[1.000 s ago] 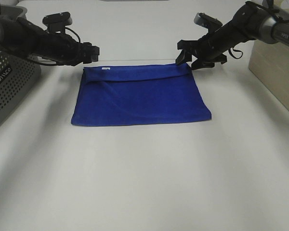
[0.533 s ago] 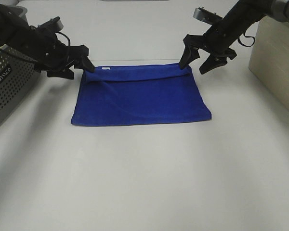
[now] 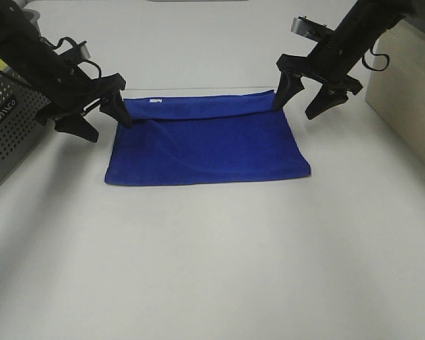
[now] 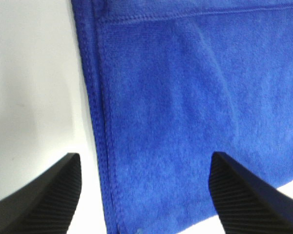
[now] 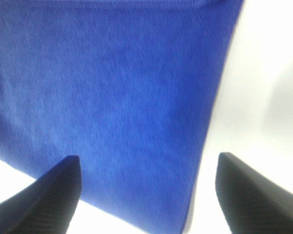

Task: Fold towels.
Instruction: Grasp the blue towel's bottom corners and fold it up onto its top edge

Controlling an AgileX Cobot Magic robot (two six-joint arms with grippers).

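The blue towel (image 3: 205,142) lies flat on the white table (image 3: 212,269), in the middle and toward the far side. It is folded into a wide rectangle. A band of cloth is turned over along its far edge, and a soft crease curves across its left half. A small white tag (image 3: 154,101) sits on that far band near the left corner.

The left gripper (image 3: 99,119) is at the towel's far left corner with its jaws wide apart and nothing clamped between them. The left wrist view shows one finger over the bare table and the other over the towel (image 4: 185,97), with the stitched side hem running between them.

The right gripper (image 3: 302,99) stands at the far right corner, pointing down, its jaws also spread wide and gripping nothing. The right wrist view shows one finger over the towel (image 5: 112,87) and the other over the table, with the towel's side edge between them.

A grey perforated basket (image 3: 14,120) stands at the table's left edge, well apart from the towel. A pale box (image 3: 404,78) stands at the right.
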